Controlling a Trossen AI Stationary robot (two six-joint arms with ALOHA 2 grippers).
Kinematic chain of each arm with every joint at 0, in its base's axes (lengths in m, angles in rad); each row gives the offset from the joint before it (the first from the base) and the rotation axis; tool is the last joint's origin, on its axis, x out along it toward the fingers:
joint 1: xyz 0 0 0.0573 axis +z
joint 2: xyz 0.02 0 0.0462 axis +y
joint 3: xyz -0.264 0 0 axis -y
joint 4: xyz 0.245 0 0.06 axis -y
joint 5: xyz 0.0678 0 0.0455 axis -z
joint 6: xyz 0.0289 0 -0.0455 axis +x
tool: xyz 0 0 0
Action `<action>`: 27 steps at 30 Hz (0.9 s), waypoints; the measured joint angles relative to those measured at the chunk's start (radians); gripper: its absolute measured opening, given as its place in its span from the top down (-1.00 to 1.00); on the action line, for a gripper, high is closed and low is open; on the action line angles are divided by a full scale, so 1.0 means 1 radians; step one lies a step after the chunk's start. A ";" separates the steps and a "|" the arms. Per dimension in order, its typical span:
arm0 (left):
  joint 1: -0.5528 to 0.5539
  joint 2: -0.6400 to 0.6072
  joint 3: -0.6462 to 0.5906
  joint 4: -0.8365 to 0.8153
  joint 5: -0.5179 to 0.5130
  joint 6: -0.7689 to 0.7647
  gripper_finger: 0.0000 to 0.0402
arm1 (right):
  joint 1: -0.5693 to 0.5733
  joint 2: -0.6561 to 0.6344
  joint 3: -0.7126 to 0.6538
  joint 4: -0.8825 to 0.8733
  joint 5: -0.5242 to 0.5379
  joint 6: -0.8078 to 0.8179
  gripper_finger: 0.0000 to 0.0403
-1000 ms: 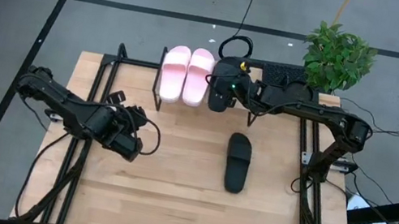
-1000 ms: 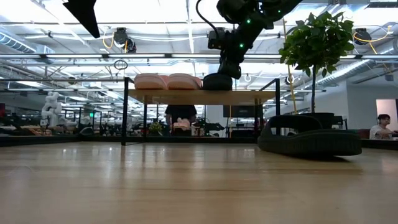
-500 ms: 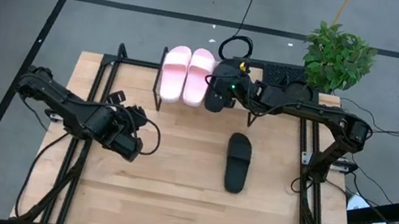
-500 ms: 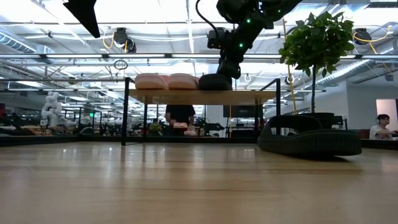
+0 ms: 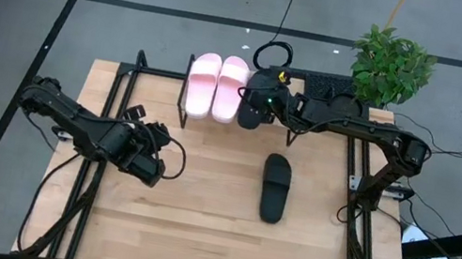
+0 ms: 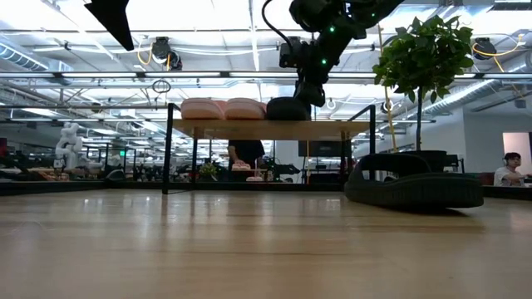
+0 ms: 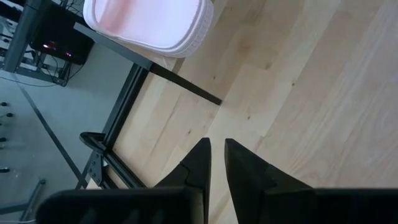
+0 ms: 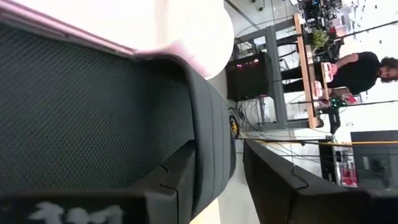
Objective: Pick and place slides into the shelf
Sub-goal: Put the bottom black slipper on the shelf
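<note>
The right gripper's [image 5: 250, 114] jaws are part open around the edge of a black slide [image 6: 288, 109], one finger [image 8: 180, 180] inside the footbed and the other outside the rim. The left gripper's [image 7: 216, 163] jaws are sitting nearly together with only a thin gap, holding nothing.

This black slide is resting on the shelf [image 6: 266, 129], just beside the pink pair [image 5: 216, 85], its side touching the nearer pink slide [image 8: 186, 25] in the right wrist view. The two pink slides are lying side by side on the shelf top at the table's far edge. The second black slide [image 5: 275, 187] is lying flat on the table [image 5: 194, 228], well apart from the shelf, nearer the right arm's side.

The left gripper is hovering over the table's left part, pointing toward the shelf. A potted plant [image 5: 391, 64] is standing at the far right corner. A person [image 8: 364, 68] is standing in the room beyond.
</note>
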State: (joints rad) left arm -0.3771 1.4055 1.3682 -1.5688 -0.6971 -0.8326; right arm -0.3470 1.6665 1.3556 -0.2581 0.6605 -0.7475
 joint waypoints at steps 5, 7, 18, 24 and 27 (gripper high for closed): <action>0.000 0.000 0.000 0.001 0.000 0.008 0.77 | -0.006 0.000 0.000 0.007 0.023 -0.032 0.39; 0.000 0.000 0.000 0.003 0.000 0.013 0.77 | -0.010 0.000 0.000 0.007 0.021 -0.038 0.39; 0.000 0.000 0.000 0.003 -0.001 0.017 0.77 | -0.010 0.000 0.000 0.065 -0.028 -0.046 0.39; 0.000 0.000 0.000 0.003 -0.001 0.027 0.77 | -0.012 0.000 0.000 0.045 -0.034 -0.042 0.39; 0.000 0.000 0.000 0.003 -0.002 0.027 0.77 | -0.015 0.000 0.000 0.036 -0.035 -0.039 0.39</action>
State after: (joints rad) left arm -0.3771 1.4059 1.3682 -1.5658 -0.6987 -0.8055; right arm -0.3623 1.6665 1.3556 -0.2219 0.6256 -0.7864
